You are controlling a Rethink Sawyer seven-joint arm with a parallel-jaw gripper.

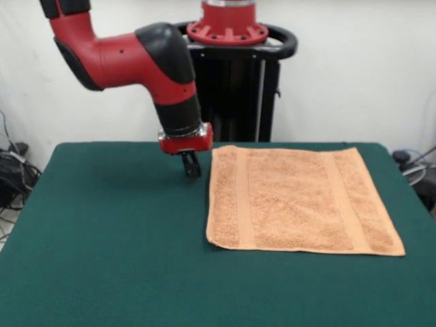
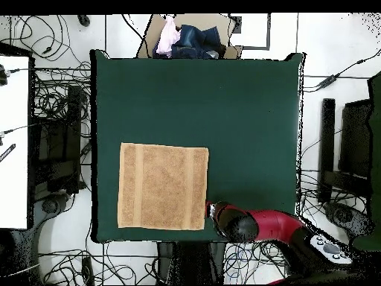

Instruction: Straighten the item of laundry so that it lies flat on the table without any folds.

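We see one towel [image 1: 300,201] lying spread on the tabletop [image 1: 109,259], toward the robot's side and flat as far as we can judge. One gripper [image 1: 191,167] hangs just beside its corner; its jaws look drawn close together and hold nothing. To finish well, we would check each edge for a tucked fold, then lift clear without dragging the cloth.

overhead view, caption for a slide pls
Peach-orange terry towel lies flat on dark green felt table, red-black gripper at its corner.
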